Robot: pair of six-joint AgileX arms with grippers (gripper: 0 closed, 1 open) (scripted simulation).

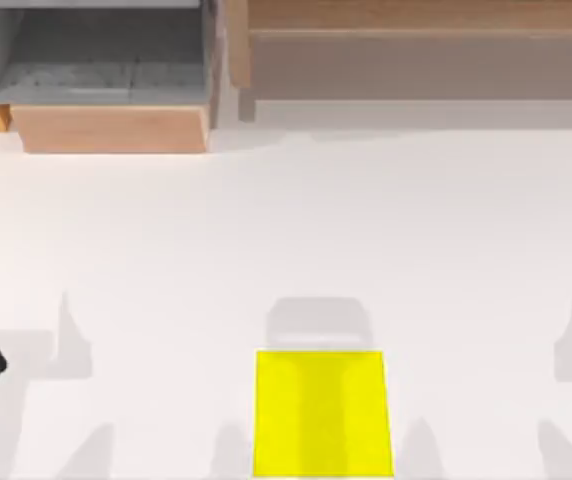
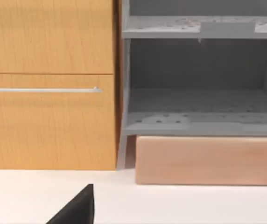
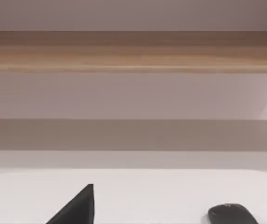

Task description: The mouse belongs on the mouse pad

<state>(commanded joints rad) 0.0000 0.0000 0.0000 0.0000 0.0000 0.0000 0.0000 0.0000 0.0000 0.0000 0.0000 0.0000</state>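
While lying bare near the white table's [image 1: 266, 230] front edge, yellow mouse pad [image 1: 321, 412]; dark mouse [image 3: 232, 215] apart on tabletop; grip state of both grippers impossible to tell.

The white table [image 1: 266, 230] carries the mouse pad [image 1: 321, 412] and the mouse [image 3: 231, 214].

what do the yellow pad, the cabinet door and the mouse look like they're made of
The mouse pad: a thin, flat, matte yellow sheet, perhaps rubber or foam; plain and unmarked. The cabinet door: wood or wood veneer, going by the visible grain, with a slim metal-looking handle. The mouse: likely smooth black plastic with a faint sheen.
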